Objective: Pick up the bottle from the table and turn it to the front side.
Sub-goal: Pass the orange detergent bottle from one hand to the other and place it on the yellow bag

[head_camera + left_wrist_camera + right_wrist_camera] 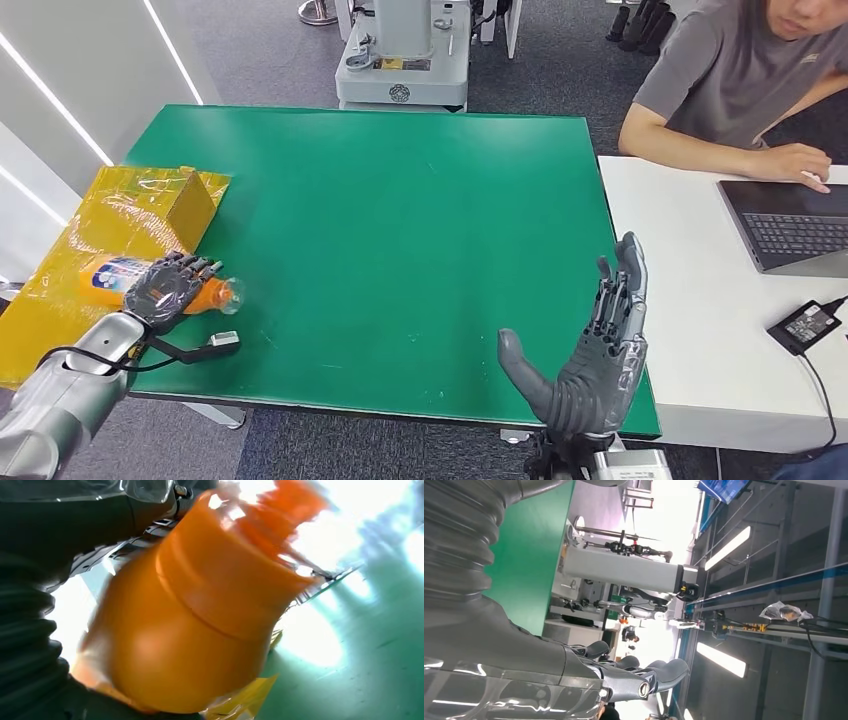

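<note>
At the far left, the left hand (pixel 168 287) has its fingers (pixel 196 266) wrapped over an orange bottle (pixel 110 275) that lies on its side at the left edge of the green counter (pixel 400 200), partly on a sheet of yellow plastic (pixel 70 290). The bottle's long axis runs roughly left to right, with the cap end (pixel 228 292) pointing right toward the middle of the counter and the base toward the yellow sheet; a white and blue label shows on the upper side. The left wrist view shows the orange body (pixel 200 630) close up and blurred. A small yellow box (pixel 190 205) stands just behind the hand. Toward the right, the right hand (pixel 590 340) is raised over the counter's near edge, its fingers straight, spread apart and holding nothing. Beside the green counter stands a white counter (pixel 680 300) with a laptop (pixel 795 225) and a black power adapter (pixel 808 325); a person (pixel 740 80) in a grey shirt sits there. Beyond, a grey machine (pixel 405 60) stands on a dark floor.
</note>
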